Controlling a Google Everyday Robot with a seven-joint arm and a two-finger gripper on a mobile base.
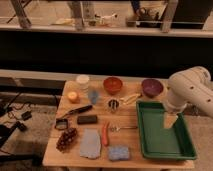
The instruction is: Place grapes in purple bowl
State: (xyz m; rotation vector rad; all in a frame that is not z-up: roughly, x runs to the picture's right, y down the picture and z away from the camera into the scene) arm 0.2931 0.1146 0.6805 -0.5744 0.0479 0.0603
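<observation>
Near the front left corner of the table (129,116) lie the grapes (66,139), a dark knobbly bunch resting on the wood, with a grey-blue cloth (90,143) just beside them on the right. Along the back edge, towards the right corner, sits the purple bowl (151,87), well apart from the grapes and with nothing visible inside it. An orange bowl (113,84) stands at the middle of the back edge, and a white cup (82,81) stands nearer the back left corner. In front of the cup are a small orange fruit (73,96) and a bluish glass (93,95). A green tray (159,142) fills the front right part of the table, just in front of the purple bowl. The gripper (171,120) hangs from the white arm over the back half of the tray, its fingers apart and holding nothing. At mid-table lie a small metal cup (113,105), a black-handled tool (75,111) and a black block (87,119). A carrot (105,133) lies between the cloth and the tray. A blue sponge (119,152) lies at the front edge.
</observation>
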